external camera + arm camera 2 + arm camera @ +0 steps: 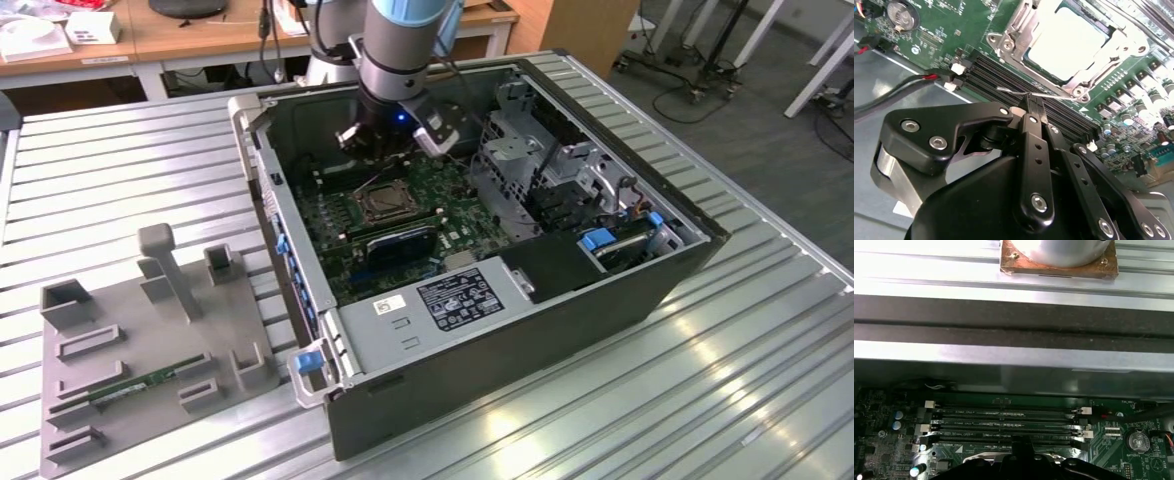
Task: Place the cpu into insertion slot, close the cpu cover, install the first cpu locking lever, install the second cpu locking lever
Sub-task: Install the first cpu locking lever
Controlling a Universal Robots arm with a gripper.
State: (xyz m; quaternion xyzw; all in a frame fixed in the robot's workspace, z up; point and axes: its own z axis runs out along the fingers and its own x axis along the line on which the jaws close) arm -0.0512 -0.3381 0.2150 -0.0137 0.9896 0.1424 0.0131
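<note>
While your gripper [1035, 102] reaches down into the computer case [561, 320], its fingers are clenched on the thin wire locking lever [1009, 90], just beside the memory slots [1009, 422]. You cannot tell whether this is the first or second lever. The cpu [1066, 42] sits in the insertion slot [380, 203] near the middle of the motherboard [954, 20]. The cpu cover [1015, 27] lies flat over it, the pale top showing through its window. Pinching the wire near its free end likely gives you leverage against its spring.
</note>
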